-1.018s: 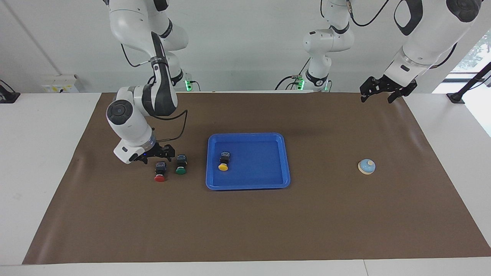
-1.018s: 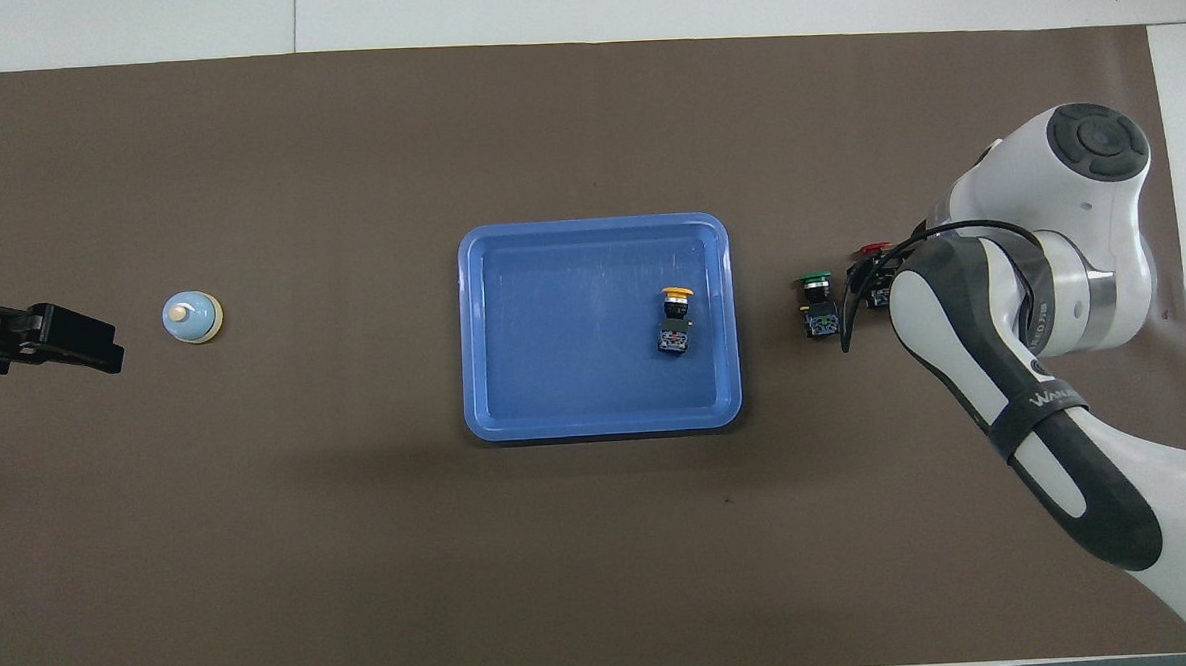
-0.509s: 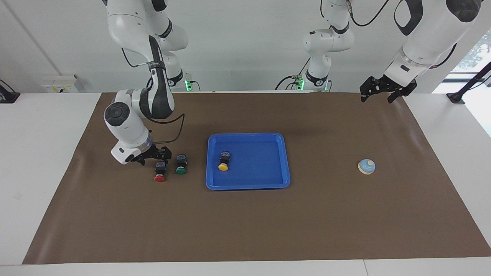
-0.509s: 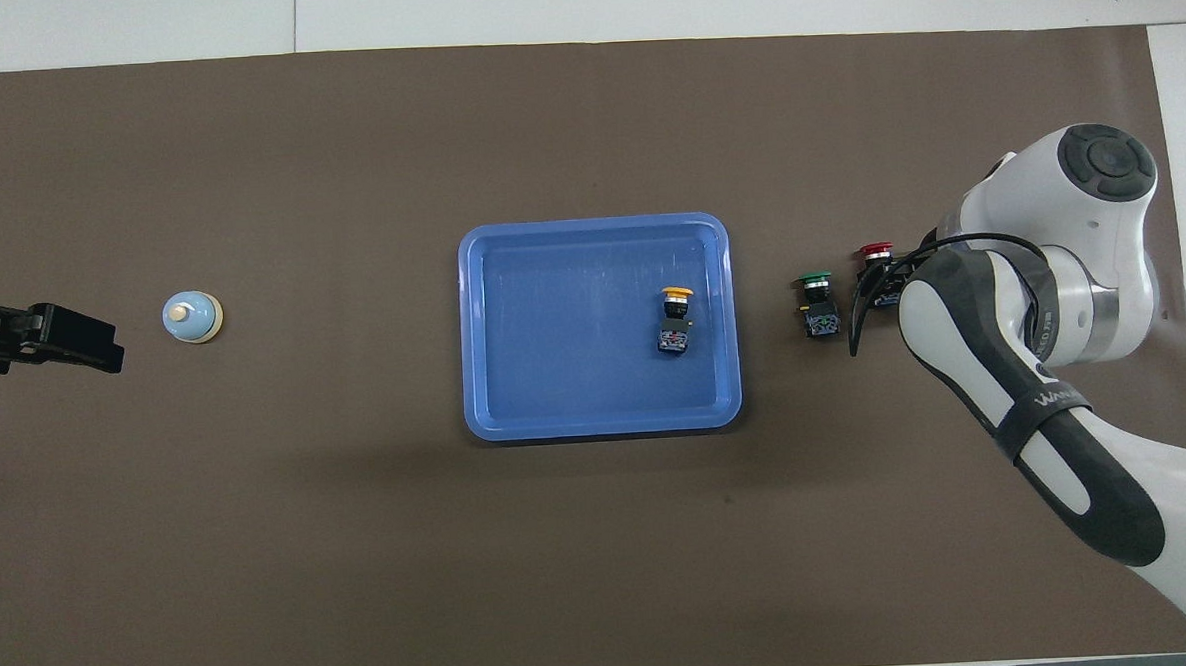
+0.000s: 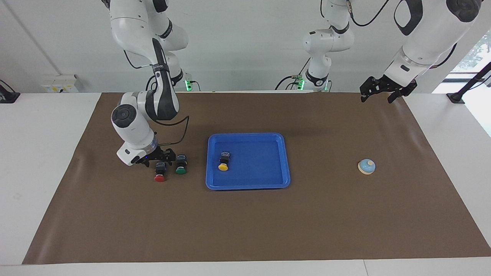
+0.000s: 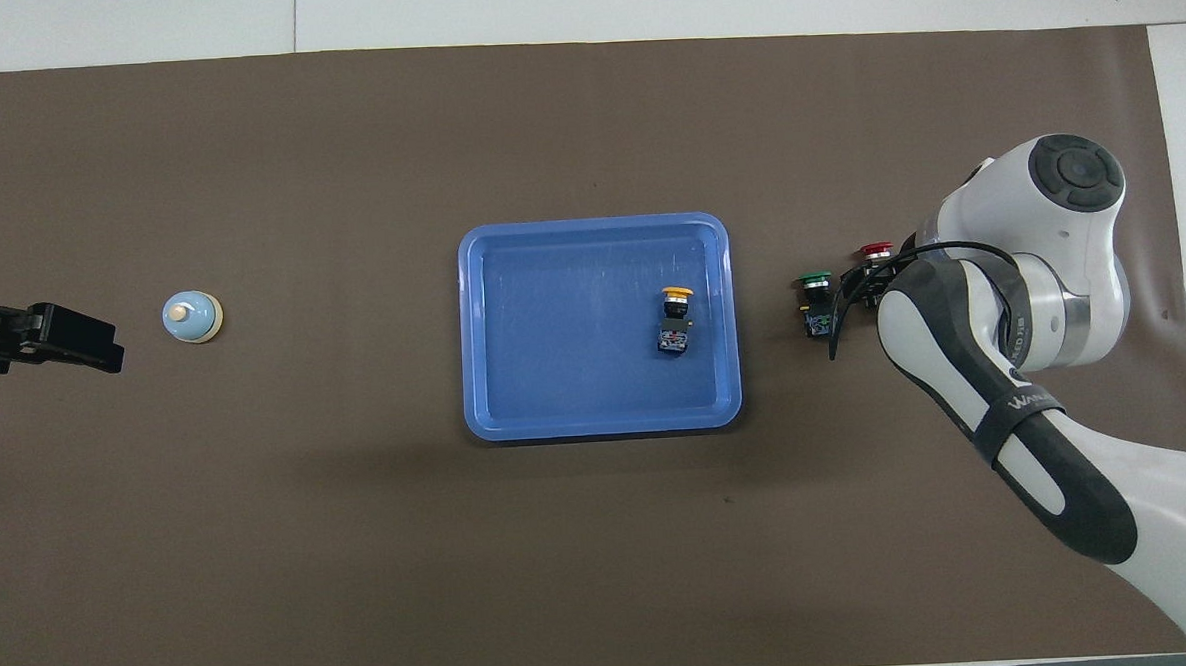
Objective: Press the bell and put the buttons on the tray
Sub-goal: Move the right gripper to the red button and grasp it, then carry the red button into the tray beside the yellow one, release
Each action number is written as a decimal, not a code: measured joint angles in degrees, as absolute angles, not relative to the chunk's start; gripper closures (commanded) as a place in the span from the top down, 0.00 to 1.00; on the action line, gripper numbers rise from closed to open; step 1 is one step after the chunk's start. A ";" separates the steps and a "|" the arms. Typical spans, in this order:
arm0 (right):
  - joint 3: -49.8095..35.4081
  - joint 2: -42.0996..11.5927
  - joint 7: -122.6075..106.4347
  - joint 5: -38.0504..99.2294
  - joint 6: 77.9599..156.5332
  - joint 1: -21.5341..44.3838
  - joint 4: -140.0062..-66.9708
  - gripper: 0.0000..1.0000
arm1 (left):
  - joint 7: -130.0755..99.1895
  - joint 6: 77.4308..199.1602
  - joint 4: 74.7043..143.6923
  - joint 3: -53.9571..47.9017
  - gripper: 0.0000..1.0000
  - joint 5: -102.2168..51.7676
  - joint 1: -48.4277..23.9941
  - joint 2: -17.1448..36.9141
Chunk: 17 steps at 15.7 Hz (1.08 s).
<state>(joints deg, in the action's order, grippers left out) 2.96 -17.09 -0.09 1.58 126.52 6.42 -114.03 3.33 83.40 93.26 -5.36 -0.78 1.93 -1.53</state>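
Your right gripper (image 5: pixel 161 156) sits low at the red button (image 5: pixel 160 171), beside the green button (image 5: pixel 181 163) — its fingers are spread. The yellow button (image 5: pixel 224 160) lies in the tray (image 5: pixel 285 161). Your left gripper (image 5: pixel 378 92) (spread, waiting) hangs near the bell (image 5: pixel 366 166).

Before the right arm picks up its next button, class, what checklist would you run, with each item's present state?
1. Tray has room: ok; only the yellow button lies in it.
2. Red button and green button reachable: ok; both lie on the mat beside the tray, toward the right arm's end.
3. Right claw positioned: ok; low, at the red button's black body.
4. Right claw's grip on a button: none yet.
5. Left claw out of the way: ok; open, waiting at its own end.
6. Bell pressed: cannot tell.
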 measured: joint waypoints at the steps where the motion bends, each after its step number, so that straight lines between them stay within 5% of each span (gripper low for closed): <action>1: 2.94 -17.18 -0.08 1.57 126.53 6.45 -114.08 0.82 | 3.33 83.40 93.26 -5.36 1.00 -0.78 1.93 -1.53; 5: 2.93 -17.39 -0.08 1.57 126.82 6.45 -114.60 0.67 | 3.33 83.40 93.26 -5.36 1.00 -0.78 1.93 -1.53; 10: 2.92 -17.41 -0.08 1.57 126.93 6.47 -115.31 0.00 | 3.33 83.40 93.26 -5.36 1.00 -0.78 1.93 -1.53; 17: 2.50 -17.29 3.06 1.67 121.57 10.11 -111.04 0.00 | 3.33 83.40 93.26 -5.36 1.00 -0.78 1.93 -1.53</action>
